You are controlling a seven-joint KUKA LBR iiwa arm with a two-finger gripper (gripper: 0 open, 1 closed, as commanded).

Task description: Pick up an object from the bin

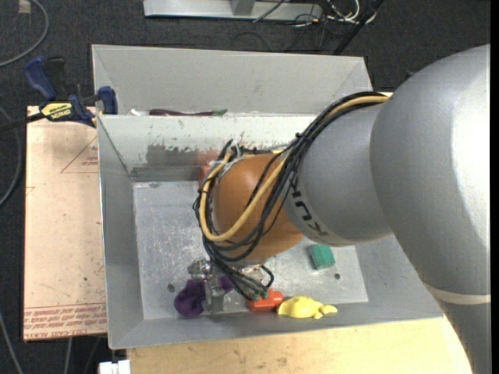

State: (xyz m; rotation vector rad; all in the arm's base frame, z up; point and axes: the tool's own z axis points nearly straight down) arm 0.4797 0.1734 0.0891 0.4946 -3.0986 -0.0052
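Observation:
My gripper [211, 289] is down near the bin's front wall, left of the middle, partly hidden under the arm's orange cover and cables. A crumpled purple thing [187, 301] lies against its left side, touching or nearly touching it. Just to the right of the gripper lies a small orange-red piece [265, 301]. Beside that piece, further right along the front wall, rests a yellow toy-like thing [306, 308].
A small green block [320, 255] lies on the bin floor at the right, just under the arm. The arm and its orange cover hide the middle and back right of the bin. The bare floor at the left shows scuffed metal.

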